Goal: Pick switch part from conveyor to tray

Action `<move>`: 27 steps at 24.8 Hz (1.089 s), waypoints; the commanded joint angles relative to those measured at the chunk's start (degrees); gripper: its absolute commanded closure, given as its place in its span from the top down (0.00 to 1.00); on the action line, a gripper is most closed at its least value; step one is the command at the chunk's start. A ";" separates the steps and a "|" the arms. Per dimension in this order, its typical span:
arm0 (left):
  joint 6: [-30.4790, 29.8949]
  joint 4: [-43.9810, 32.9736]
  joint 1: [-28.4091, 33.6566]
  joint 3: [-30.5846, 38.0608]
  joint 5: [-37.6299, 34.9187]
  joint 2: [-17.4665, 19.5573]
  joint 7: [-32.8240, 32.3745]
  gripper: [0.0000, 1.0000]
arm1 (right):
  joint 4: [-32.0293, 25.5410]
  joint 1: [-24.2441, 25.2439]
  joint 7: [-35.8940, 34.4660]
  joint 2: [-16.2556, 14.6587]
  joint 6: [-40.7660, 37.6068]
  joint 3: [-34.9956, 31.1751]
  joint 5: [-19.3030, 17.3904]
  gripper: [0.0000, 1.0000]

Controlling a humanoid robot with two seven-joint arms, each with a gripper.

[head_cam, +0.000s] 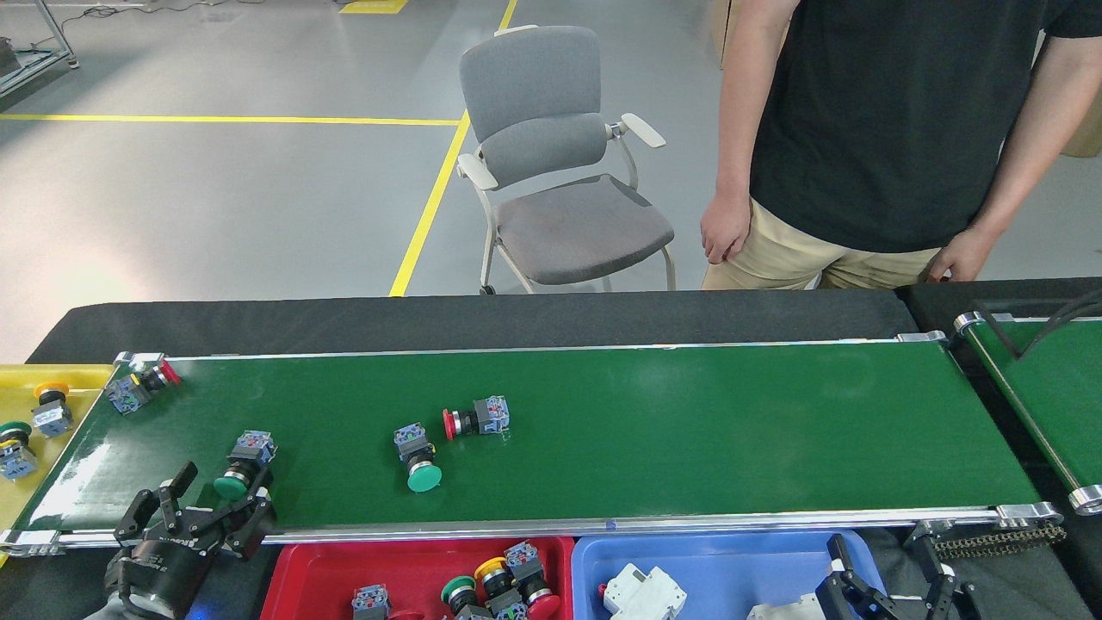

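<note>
Left pincer [219, 495]: fingers apart, at the conveyor's near-left edge, just beside a green-capped switch part [242, 463].
Right pincer [887, 573]: low at the near right over the blue tray [732, 564], fingers apart, holding nothing.
Conveyor [689, 430]: dark-green belt carrying four switch parts: red-capped [142, 387] at far left, green-capped near left, another green-capped [417, 455] and red-capped [476, 418] mid-belt.
Red tray [344, 564]: near side, holding several switch parts.
Yellow tray [21, 392]: left end, holding two.

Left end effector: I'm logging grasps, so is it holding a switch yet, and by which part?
Nothing is held. The left end effector is open at the conveyor's near edge, beside the green-capped switch.
</note>
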 commanded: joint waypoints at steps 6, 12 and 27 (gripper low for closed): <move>-2.12 0.52 0.04 -0.02 -0.03 1.45 3.58 0.08 | -0.62 -0.23 -0.47 -0.31 -0.13 -0.23 -0.17 0.99; -15.39 -15.65 11.90 0.06 4.10 1.01 3.94 0.07 | -0.27 0.03 -0.47 -0.49 -0.04 -0.40 -0.17 0.99; -16.35 -37.54 33.61 0.06 6.21 -8.22 3.41 1.00 | 0.00 0.03 -0.47 -0.40 0.05 -1.46 -0.17 0.99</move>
